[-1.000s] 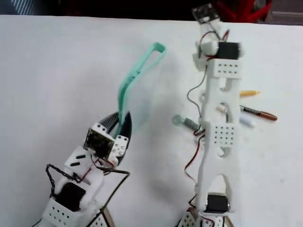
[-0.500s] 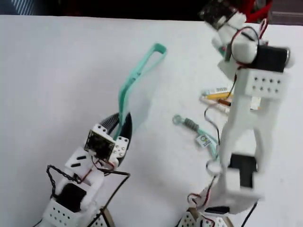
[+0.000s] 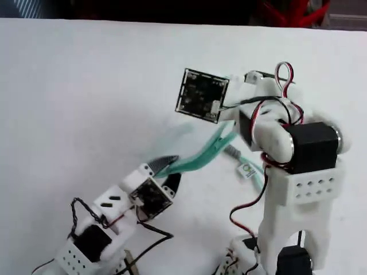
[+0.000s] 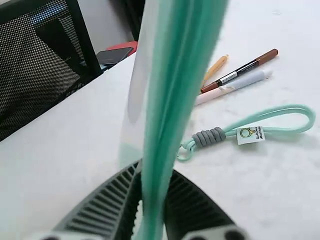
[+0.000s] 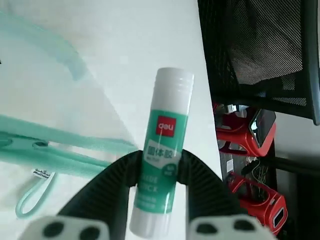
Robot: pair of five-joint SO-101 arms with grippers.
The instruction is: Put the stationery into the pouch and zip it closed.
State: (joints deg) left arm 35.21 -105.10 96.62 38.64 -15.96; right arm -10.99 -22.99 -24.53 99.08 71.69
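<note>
Above the white table [image 3: 86, 69] we hold the green pouch [image 3: 200, 153] lifted by its edge in our clamped left gripper [image 3: 168, 173], our right gripper [image 5: 160, 162] pinching a glue stick [image 5: 169, 125] near it: loading seems in hand, and next calls for aiming the stick into the pouch's mouth.

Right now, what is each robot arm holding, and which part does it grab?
The right fingers pinch a glue stick around its green middle. The left fingers pinch the pouch by its green edge.
</note>
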